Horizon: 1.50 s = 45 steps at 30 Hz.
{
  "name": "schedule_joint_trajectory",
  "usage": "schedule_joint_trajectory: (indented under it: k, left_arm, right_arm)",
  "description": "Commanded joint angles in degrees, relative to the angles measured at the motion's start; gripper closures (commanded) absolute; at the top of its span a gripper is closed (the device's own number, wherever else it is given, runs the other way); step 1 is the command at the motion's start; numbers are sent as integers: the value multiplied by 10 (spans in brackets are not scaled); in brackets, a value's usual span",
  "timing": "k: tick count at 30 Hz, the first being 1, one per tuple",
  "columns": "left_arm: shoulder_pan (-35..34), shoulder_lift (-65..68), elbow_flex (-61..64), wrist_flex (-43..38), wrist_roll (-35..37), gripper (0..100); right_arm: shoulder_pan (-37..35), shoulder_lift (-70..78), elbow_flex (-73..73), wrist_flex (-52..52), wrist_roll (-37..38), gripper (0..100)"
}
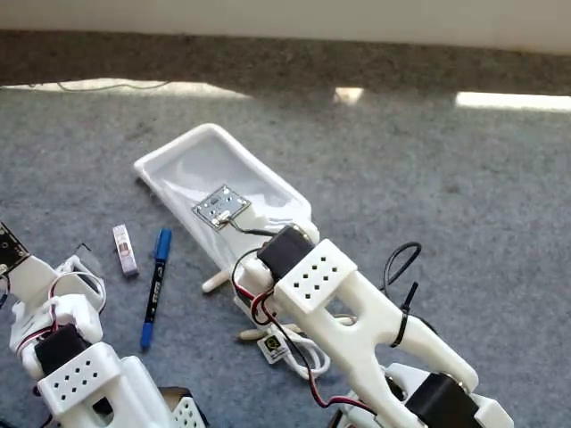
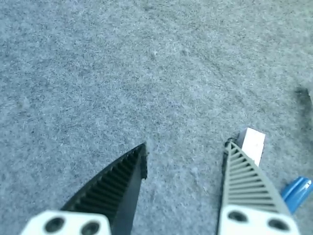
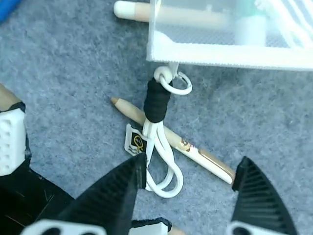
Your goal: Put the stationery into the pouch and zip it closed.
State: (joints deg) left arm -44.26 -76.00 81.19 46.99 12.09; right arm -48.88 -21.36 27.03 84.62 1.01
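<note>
right gripper (image 3: 191,160) wide open, hovering right over the pencil (image 3: 205,157) — it lies slantwise across the gap, pouch cord (image 3: 157,105) draped over it.

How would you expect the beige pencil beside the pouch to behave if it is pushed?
The pencil looks round and slim, so it probably rolls. It seems stiff and light. The cord lying across it may drag along.
</note>
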Motion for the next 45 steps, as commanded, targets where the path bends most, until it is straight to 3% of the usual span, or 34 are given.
schedule_joint_trajectory:
  k: [1,6,14,26,45]
  left_arm:
    - [7,-6,-12,-9,5,758]
    - [7,-6,-12,-9,5,758]
    - [7,-6,-12,-9,5,758]
    - [7,-6,-11,-7,5,758]
    - [7,-6,-11,-6,5,758]
  right_arm:
    - [-21,-15,24,-64,-27,812]
    - [-73,-14,66,-124,-67,817]
    - [-75,-13,111,-204,-67,820]
    - [-24,135,57,-210,-69,821]
    - [-15,145,37,-237,-70,875]
